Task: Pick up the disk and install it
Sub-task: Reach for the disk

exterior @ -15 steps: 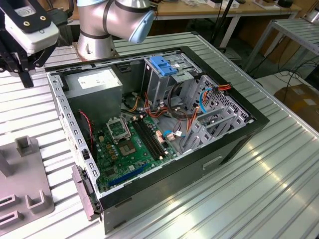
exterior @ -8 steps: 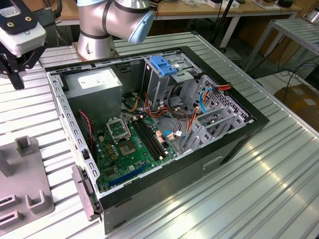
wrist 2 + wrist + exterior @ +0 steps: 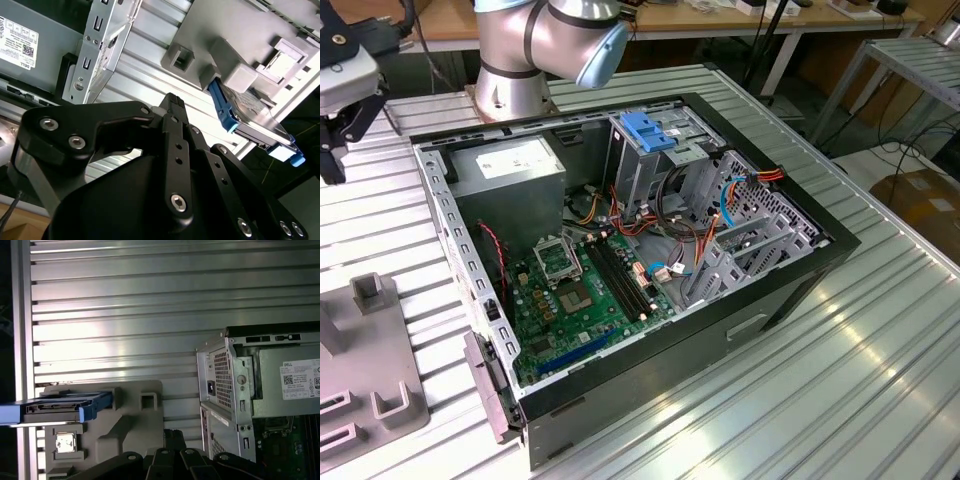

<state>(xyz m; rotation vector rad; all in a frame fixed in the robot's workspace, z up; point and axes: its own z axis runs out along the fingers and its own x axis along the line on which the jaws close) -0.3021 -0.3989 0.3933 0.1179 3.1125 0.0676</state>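
— Claw?
— Claw closed, holding nothing, over the desk.
— Disk?
— Disk, blue-railed, sits in the grey holder beside the open case. White sticker on the power supply.

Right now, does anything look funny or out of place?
Nothing looks broken. The disk isn't inside the open computer case; it rests in a grey holder on the table, with one end sticking out past the holder's edge.
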